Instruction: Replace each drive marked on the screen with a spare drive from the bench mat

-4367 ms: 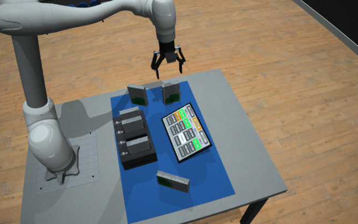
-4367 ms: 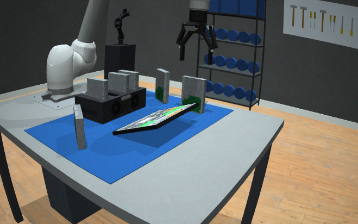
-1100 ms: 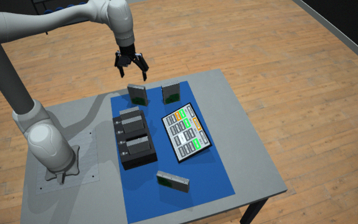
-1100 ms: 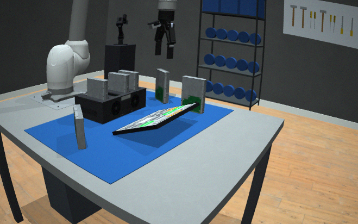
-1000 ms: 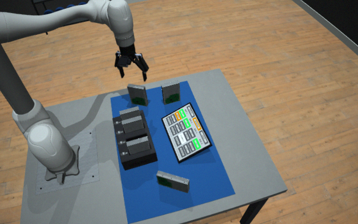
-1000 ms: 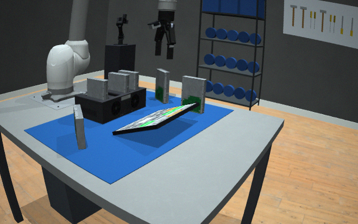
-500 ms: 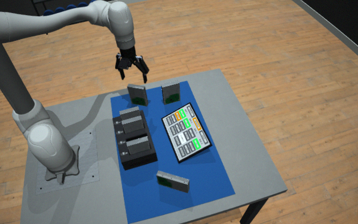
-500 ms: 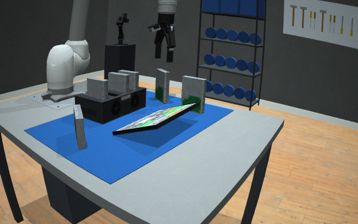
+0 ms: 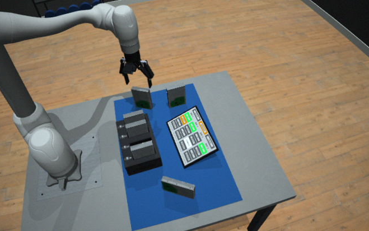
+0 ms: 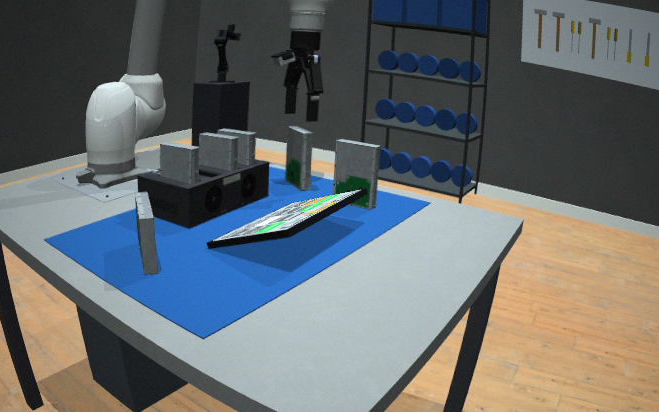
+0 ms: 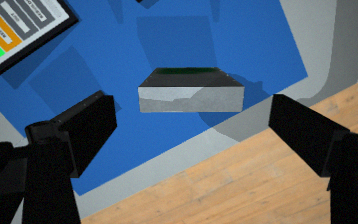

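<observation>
Blue mat (image 9: 208, 186) (image 10: 208, 301) (image 11: 180, 135); wrist hides dock.

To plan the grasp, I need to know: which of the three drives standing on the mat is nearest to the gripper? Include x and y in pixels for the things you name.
The drive (image 9: 141, 97) (image 10: 298, 157) (image 11: 191, 99) at the dock's far end from the robot's lone third drive; only it lies beneath the open gripper (image 9: 138, 83) (image 10: 301, 115) (image 11: 192, 110).
</observation>
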Robot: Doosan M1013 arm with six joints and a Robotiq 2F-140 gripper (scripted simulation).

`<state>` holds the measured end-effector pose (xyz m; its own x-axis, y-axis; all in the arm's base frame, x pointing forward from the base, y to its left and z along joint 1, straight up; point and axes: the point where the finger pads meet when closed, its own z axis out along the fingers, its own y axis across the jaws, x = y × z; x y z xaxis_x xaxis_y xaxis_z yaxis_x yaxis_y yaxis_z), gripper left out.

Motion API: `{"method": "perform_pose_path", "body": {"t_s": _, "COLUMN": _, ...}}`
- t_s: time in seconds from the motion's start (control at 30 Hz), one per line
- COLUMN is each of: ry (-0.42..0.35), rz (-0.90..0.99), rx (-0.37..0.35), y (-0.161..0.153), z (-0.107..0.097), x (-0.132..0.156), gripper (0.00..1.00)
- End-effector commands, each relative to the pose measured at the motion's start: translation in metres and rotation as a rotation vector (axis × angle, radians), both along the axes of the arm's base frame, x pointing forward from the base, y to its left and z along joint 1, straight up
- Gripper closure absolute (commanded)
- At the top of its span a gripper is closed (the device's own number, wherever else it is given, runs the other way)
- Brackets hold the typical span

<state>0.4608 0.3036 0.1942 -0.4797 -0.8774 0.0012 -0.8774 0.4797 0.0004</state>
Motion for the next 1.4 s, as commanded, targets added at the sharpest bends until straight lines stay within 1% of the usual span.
{"method": "perform_pose_path", "body": {"t_s": 0.0, "ry": -0.001, "rz": 0.0, "rx": 0.001, "y": 0.0004, "z": -0.0023, "x": 0.0002, "gripper": 0.11}}
{"method": "perform_pose_path", "body": {"t_s": 0.43, "ry": -0.001, "rz": 0.0, "rx": 0.001, "y": 0.0006, "z": -0.0082, "x": 0.0001, "gripper": 0.11}}
{"method": "perform_pose_path", "body": {"t_s": 1.37, "ry": -0.001, "rz": 0.0, "rx": 0.001, "y": 0.0006, "z": -0.0097, "x": 0.0001, "gripper": 0.11}}
